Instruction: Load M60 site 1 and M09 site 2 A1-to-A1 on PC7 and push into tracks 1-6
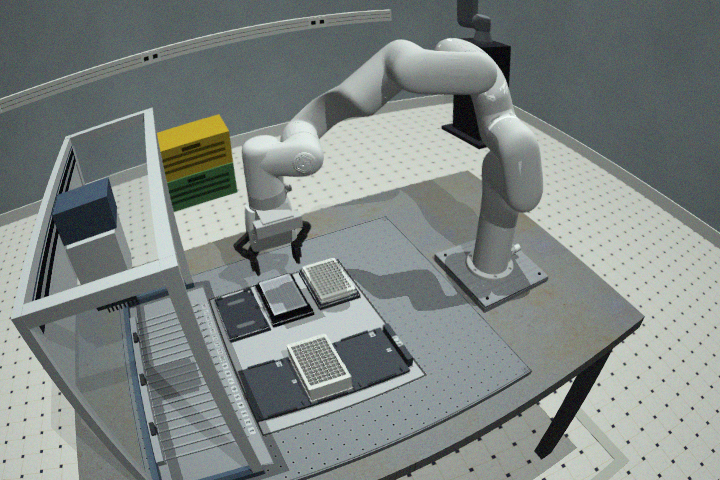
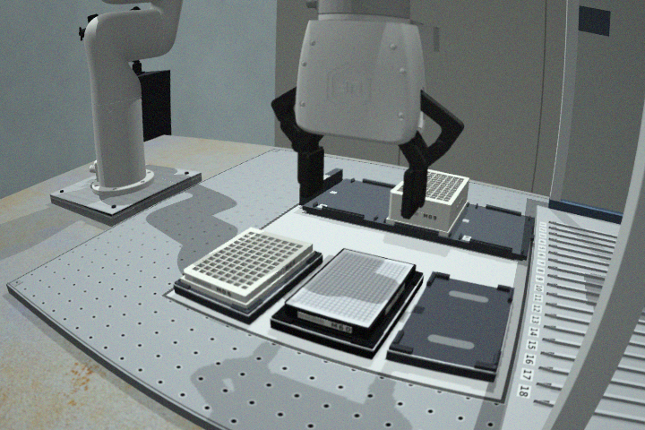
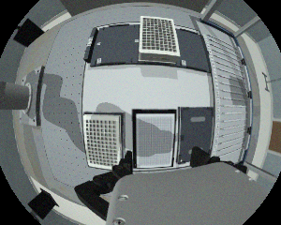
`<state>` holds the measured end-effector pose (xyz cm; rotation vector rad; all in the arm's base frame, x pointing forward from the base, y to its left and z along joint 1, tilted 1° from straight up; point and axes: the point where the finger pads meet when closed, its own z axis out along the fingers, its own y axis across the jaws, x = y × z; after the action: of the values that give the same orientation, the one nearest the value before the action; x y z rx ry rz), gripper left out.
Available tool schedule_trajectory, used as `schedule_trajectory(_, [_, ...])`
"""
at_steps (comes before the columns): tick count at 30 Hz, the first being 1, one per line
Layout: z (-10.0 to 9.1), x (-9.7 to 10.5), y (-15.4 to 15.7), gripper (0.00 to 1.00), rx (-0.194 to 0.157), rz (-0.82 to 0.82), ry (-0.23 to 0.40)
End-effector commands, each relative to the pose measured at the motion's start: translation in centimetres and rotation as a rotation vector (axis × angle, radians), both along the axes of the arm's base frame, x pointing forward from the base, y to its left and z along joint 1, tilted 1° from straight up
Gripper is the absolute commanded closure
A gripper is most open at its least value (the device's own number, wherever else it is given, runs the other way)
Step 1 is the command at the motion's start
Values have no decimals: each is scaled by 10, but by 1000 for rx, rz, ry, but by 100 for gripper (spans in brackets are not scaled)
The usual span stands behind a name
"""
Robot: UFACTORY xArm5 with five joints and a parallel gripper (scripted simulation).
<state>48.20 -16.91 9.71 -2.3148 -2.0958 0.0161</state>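
The plate carrier PC7 (image 1: 324, 367) lies loose on the apron, with its handle (image 1: 397, 342) pointing away from the rails. The white deep-well block M09 (image 1: 318, 367) stands on its middle site; the two sites beside it are empty. It also shows in the exterior view (image 2: 430, 200) and the wrist view (image 3: 158, 37). The 384-well plate M60 (image 2: 351, 288) sits in the middle nest, and the 96-well plate M06 (image 2: 250, 263) in the nest beside it. The third nest (image 2: 452, 322) is empty. My gripper (image 2: 362, 194) is open and empty, hovering above the row of nests near M60 (image 3: 155, 138).
The loading rails (image 1: 185, 367) run inside the instrument frame (image 1: 89, 254), with track numbers along the apron edge (image 2: 531, 329). A blue block (image 1: 83, 209) sits inside the frame. A yellow and green box (image 1: 198, 161) stands behind the table. The arm's base (image 1: 491, 271) is at the right.
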Motion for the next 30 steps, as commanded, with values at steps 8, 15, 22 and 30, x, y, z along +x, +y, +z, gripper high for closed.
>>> schedule_trajectory(8, [-17, 1, 0, 0, 2, 0, -4])
schedule_trajectory(15, [-25, 0, 0, 0, 2, 0, -4])
schedule_trajectory(22, [-37, 0, 0, 0, 2, 0, -4])
schedule_trajectory(30, [-47, 0, 0, 0, 2, 0, -4])
